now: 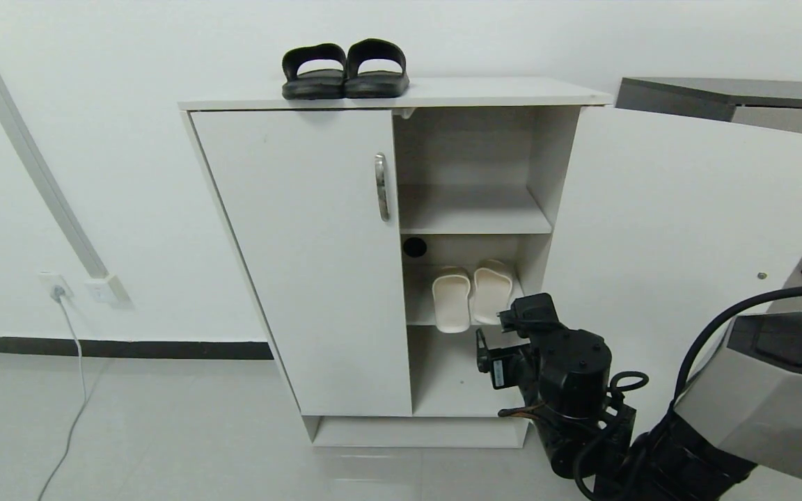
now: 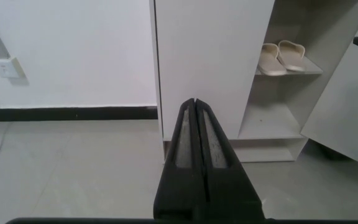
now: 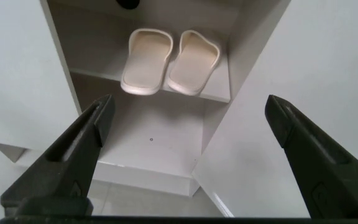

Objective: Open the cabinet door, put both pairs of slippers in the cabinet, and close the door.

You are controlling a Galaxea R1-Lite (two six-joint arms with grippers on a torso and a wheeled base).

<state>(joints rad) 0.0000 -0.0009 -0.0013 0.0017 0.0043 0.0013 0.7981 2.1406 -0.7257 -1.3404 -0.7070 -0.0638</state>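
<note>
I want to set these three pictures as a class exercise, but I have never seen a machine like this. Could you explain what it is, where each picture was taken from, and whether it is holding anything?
This is a two-armed robot on wheels, facing a white cabinet. The large picture comes from a camera on its head, looking down. The other two come from cameras on its wrists, so each looks along its own gripper, the robot's pincer hand.

The left gripper is shut on nothing, back from the cabinet. The right gripper is open and empty, in front of the open side.

The right door stands open and the left door is shut. A pair of white slippers lies on the middle shelf inside. A pair of black slippers sits on top of the cabinet, not yet put away.
</note>
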